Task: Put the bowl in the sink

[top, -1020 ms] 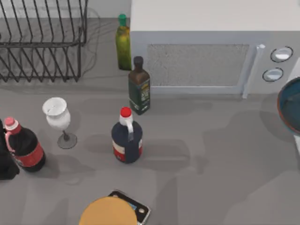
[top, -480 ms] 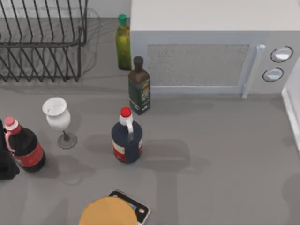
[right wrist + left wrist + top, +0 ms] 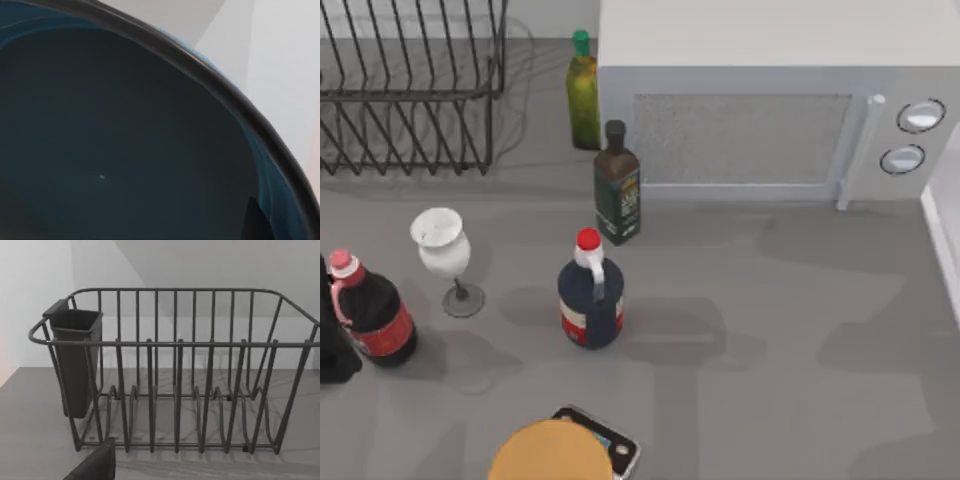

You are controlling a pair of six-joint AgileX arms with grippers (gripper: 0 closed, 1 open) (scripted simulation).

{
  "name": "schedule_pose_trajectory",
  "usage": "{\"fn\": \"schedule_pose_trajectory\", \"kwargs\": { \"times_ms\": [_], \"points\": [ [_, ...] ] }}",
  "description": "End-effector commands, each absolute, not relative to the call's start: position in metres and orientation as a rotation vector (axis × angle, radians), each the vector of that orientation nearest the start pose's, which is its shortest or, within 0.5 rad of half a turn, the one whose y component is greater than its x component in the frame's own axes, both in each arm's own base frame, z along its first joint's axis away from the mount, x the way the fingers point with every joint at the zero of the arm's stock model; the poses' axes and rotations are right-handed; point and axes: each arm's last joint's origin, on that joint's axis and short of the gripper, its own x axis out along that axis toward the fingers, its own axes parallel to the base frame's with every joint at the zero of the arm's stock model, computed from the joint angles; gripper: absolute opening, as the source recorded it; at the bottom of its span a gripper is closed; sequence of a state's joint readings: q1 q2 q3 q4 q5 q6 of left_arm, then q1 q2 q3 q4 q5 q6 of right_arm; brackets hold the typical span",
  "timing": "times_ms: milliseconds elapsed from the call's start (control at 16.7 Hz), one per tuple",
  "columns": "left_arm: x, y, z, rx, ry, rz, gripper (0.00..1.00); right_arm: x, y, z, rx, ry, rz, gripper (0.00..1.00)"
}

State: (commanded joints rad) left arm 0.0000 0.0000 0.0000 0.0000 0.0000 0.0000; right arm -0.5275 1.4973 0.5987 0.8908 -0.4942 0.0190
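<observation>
Grey bench (image 3: 770,330) with a white microwave (image 3: 770,100) at the far side, a dark wire dish rack (image 3: 410,90) far left, bottles near the middle. Wide, shallow, teal-blue glazed bowl (image 3: 125,140) close under the right wrist camera, likely stiff, smooth, breakable, best taken by the thin rim. Cannot tell either tool's opening; left arm facing the rack.
</observation>
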Motion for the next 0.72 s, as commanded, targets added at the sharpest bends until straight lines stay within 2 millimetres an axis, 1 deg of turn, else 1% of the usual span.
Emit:
{"fn": "schedule_pose_trajectory", "kwargs": {
  "times_ms": [420, 600, 720],
  "points": [
    [0.106, -0.001, 0.160, 0.000, 0.000, 0.000, 1.00, 0.268, -0.137, 0.209, 0.002, 0.000, -0.013, 0.00],
    [0.106, -0.001, 0.160, 0.000, 0.000, 0.000, 1.00, 0.275, -0.124, 0.206, 0.000, -0.028, 0.040, 0.00],
    [0.106, -0.001, 0.160, 0.000, 0.000, 0.000, 1.00, 0.285, -0.114, 0.196, 0.001, -0.048, 0.094, 0.00]
  ]
}}
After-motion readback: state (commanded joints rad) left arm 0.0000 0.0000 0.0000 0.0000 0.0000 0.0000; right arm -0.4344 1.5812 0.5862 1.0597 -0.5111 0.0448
